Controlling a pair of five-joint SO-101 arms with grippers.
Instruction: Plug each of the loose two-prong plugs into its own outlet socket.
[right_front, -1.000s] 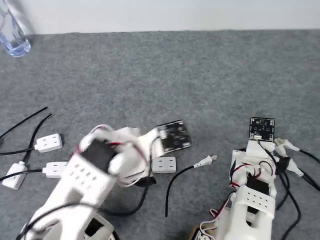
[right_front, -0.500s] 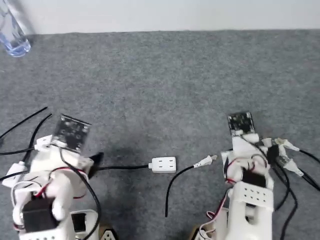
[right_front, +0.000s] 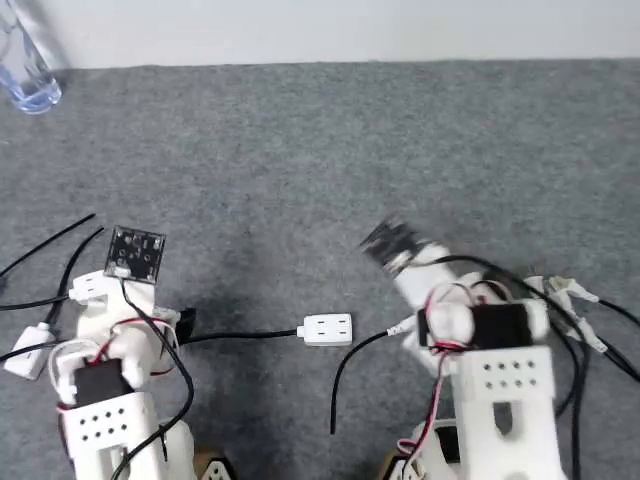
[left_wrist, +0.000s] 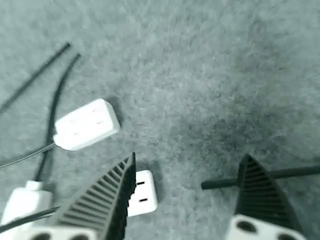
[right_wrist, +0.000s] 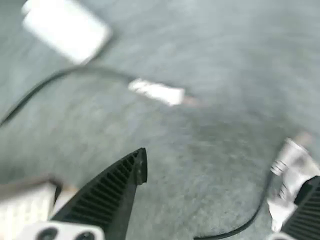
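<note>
While the plug (right_wrist: 156, 93) lies near the socket (right_front: 327, 329), a bottle (right_front: 28, 80) stands apart.

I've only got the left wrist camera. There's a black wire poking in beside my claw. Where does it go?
Observer: That wire runs to a socket lying in the middle of the table.
Operator: Is there a plug near it?
Observer: Yes, a white plug lies just past the socket, not touching it.
Operator: Is the other claw close?
Observer: The right gripper is open and empty, right by that plug.
</note>
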